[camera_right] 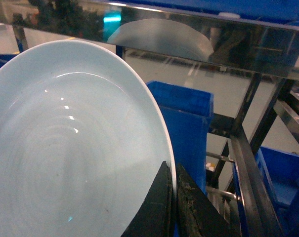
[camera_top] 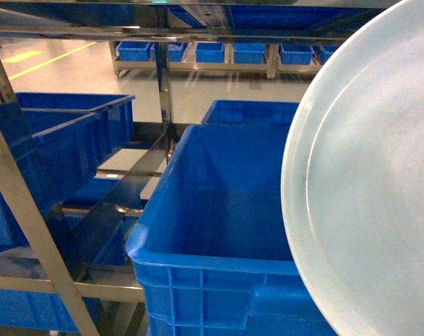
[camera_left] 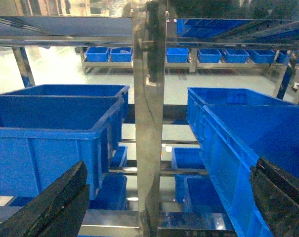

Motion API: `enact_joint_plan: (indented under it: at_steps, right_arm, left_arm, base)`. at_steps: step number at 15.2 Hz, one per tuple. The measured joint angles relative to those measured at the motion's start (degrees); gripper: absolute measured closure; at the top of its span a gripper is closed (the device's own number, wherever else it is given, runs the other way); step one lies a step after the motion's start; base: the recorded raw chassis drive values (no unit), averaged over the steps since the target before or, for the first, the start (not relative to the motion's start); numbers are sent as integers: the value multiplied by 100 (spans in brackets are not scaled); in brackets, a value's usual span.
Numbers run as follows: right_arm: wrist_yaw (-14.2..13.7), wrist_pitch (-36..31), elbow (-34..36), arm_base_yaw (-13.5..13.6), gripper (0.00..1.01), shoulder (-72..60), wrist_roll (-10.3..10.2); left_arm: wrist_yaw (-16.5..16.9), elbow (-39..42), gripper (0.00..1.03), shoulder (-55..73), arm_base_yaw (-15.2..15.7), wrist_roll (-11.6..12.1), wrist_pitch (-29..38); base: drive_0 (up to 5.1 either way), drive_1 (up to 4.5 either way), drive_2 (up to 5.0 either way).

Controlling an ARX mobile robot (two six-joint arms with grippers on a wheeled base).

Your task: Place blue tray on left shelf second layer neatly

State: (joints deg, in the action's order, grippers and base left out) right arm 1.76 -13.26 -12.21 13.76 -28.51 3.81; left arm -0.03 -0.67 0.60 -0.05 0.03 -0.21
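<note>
Blue tray (camera_top: 369,189) in my right gripper (camera_right: 173,207), tilted near upright, filling 3 o'clock side of head view; not yet on left shelf second layer (camera_top: 120,192). I judge transport underway, placing left. Right fingers pinch tray rim at 5 o'clock. Left gripper (camera_left: 164,197) spread, empty, facing steel post (camera_left: 149,123), blue crates (camera_left: 55,128) at 9 and 3 o'clock.

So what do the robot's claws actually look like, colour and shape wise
Only the fingers show. The left claw has two black fingers with a rough, matte, rubbery-looking surface, broad and wedge-like at the frame's lower corners. The right claw has two similar black fingers, flat and tapering to narrow tips, with scuffed, gritty edges. No cables, markings or arm links are visible in any view.
</note>
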Motion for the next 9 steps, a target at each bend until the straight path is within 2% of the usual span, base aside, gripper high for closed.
enact_joint_plan:
  at_steps: [2, 9]
  right_arm:
    - [129, -675, -129, -39, 99, -881, 68]
    - [-7, -2640, -435, -114, 99, -3462, 122]
  left_arm:
    - [0, 0, 5, 0, 0, 0, 0]
    - [0, 0, 5, 0, 0, 0, 2]
  base:
    - [0, 0, 0]
    - [0, 0, 0]
